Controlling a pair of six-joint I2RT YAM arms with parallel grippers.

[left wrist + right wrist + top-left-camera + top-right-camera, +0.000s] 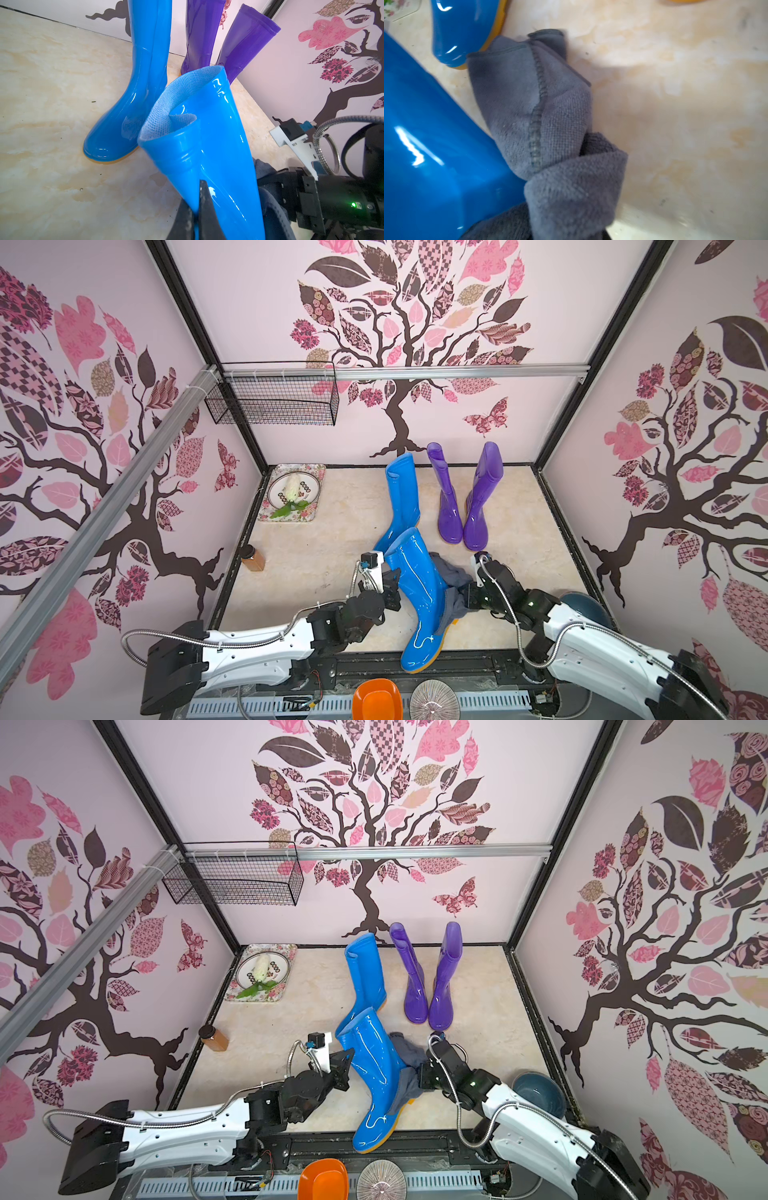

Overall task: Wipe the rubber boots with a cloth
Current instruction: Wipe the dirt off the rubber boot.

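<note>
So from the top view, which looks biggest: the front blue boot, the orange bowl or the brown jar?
1. front blue boot
2. orange bowl, though it is cut off at the edge and nearest the camera, so its real size is unsure
3. brown jar

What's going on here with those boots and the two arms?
The robot is partway through wiping rubber boots. Its left tool pinches the shaft of the near blue boot, which is tilted. The right tool is shut on a grey cloth that lies against the boot's other side. The second blue boot stands just behind it. The two purple boots stand upright at the back with nothing touching them.
</note>
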